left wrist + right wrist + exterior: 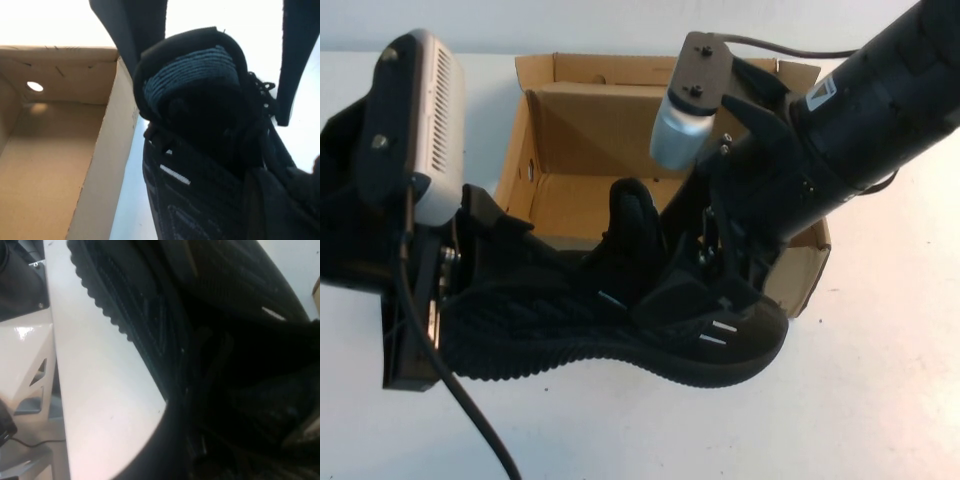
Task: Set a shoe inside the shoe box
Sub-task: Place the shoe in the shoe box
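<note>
While the left gripper (460, 265) clamps it and the right gripper (720, 262) is open, the shoe (620, 325) fronts the shoe box (545, 165).

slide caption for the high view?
Both grippers, left and right, at the black shoe before the open shoe box.

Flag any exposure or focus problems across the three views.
High view: even light, but the shoe, left gripper and right gripper merge into one black mass before the shoe box. Left wrist view: background blown white, box interior readable. Right wrist view: too close, the shoe soft and mostly underexposed, glare on the table.
</note>
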You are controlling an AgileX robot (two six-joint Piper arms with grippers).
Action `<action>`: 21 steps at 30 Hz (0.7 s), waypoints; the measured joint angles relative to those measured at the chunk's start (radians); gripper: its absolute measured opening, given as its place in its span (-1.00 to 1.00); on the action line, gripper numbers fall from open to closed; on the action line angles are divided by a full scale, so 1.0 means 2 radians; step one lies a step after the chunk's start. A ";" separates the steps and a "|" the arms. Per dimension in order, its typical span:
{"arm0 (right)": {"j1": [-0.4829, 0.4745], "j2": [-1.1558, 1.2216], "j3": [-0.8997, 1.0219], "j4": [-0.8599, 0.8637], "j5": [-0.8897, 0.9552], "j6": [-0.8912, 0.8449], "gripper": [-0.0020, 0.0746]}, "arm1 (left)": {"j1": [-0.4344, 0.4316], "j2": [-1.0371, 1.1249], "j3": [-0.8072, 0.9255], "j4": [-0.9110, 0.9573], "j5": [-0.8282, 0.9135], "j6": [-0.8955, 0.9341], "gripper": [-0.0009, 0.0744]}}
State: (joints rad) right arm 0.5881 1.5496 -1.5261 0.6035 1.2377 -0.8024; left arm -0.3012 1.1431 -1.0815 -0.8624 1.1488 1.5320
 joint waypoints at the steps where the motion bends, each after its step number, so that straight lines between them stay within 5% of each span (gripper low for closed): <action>1: 0.000 0.000 0.002 0.000 0.000 0.000 0.70 | 0.000 0.000 0.000 0.000 0.000 0.000 -0.91; 6: 0.000 0.000 0.003 0.012 -0.002 -0.009 0.43 | 0.000 0.000 0.000 -0.003 0.002 0.002 -0.91; 14: 0.000 0.000 0.003 0.010 -0.004 -0.014 -0.74 | 0.000 0.000 0.000 -0.008 0.000 0.004 -0.92; 21: 0.000 0.000 0.003 0.007 -0.008 -0.016 -0.82 | 0.000 0.000 0.000 -0.017 -0.023 -0.023 -0.89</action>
State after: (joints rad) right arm 0.5881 1.5496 -1.5201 0.6168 1.2213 -0.8347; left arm -0.3012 1.1431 -1.0815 -0.8966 1.1035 1.4861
